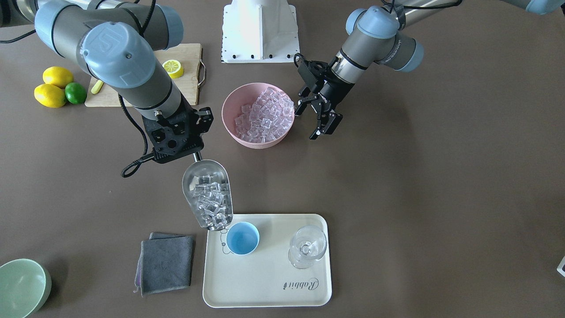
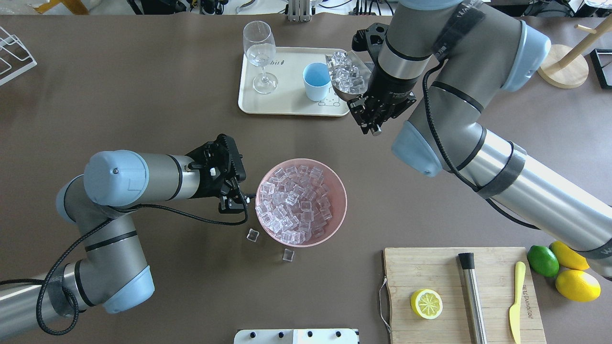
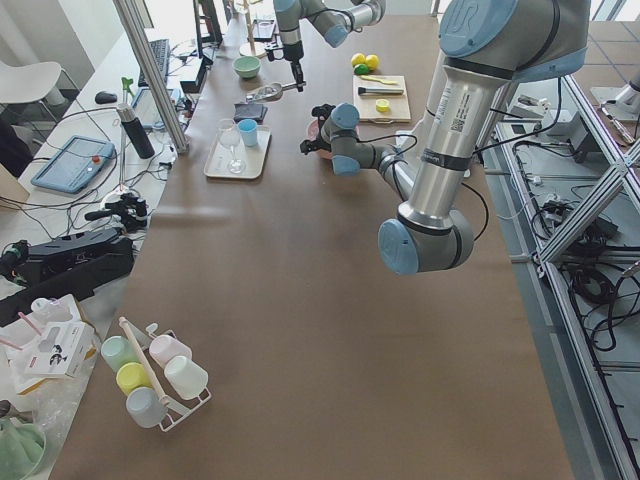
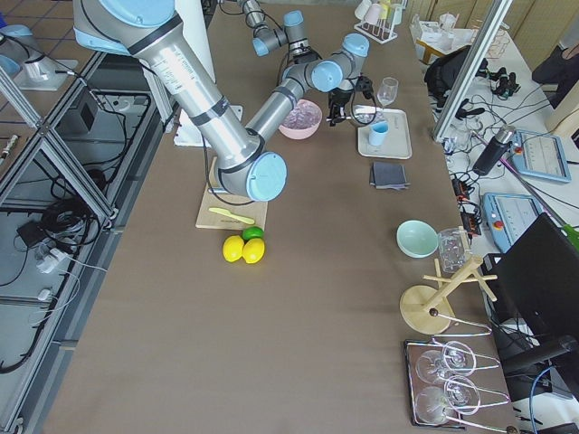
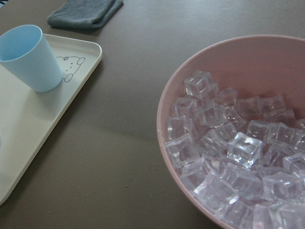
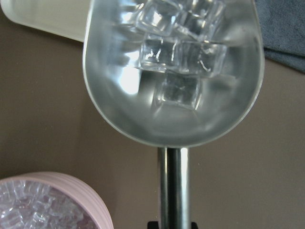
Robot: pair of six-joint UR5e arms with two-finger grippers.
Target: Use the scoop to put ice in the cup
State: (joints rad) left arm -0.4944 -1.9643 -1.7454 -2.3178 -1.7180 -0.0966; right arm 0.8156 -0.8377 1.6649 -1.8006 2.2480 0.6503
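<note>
The steel scoop [image 1: 207, 194] hangs over the table, loaded with several ice cubes [image 1: 211, 201]. Its front lip is over the tray edge, right beside the light-blue cup [image 1: 242, 238]. The cup stands upright and looks empty [image 2: 316, 81]. My right gripper [image 1: 196, 154] is shut on the scoop's rod handle [image 6: 174, 186]. More ice [image 2: 299, 203] fills the pink bowl [image 1: 229, 104]. My left gripper [image 1: 318, 118] is open beside the bowl's rim, holding nothing. Two loose cubes [image 2: 252, 234] lie on the table by the bowl.
The cream tray [image 1: 265, 282] also carries a clear stemmed glass [image 1: 307, 246]. A grey cloth [image 1: 165, 263] lies beside the tray, and a pale green bowl [image 1: 20, 287] sits near the table edge. A cutting board [image 2: 459, 296] holds a lemon half, a steel cylinder and a knife.
</note>
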